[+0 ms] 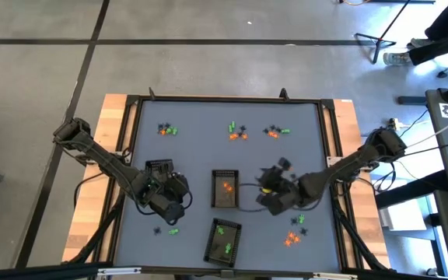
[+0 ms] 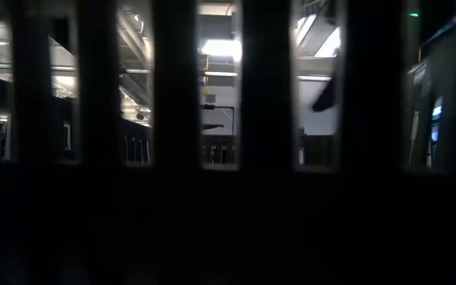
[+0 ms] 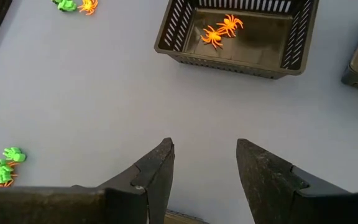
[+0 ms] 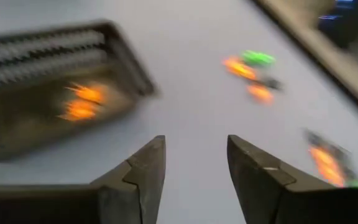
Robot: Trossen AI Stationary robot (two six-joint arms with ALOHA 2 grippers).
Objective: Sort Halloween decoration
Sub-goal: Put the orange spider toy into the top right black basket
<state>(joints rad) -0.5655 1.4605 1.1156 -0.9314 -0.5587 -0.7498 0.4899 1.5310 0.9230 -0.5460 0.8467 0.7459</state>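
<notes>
**Both pincers released over the desk**

My right pincer [image 4: 194,180] hangs released, nothing between its fingers, just beside the middle tray [image 1: 225,189] at its 3 o'clock. Two orange trinkets [image 3: 221,30] lie inside that tray. My left pincer [image 3: 204,180], also released, waits at its 9 o'clock. More trinkets [image 1: 294,232] dot the desk [image 1: 201,152] around.

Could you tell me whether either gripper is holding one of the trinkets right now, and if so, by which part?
Nothing is held: the left gripper and the right gripper both stand open and empty above the table.
</notes>
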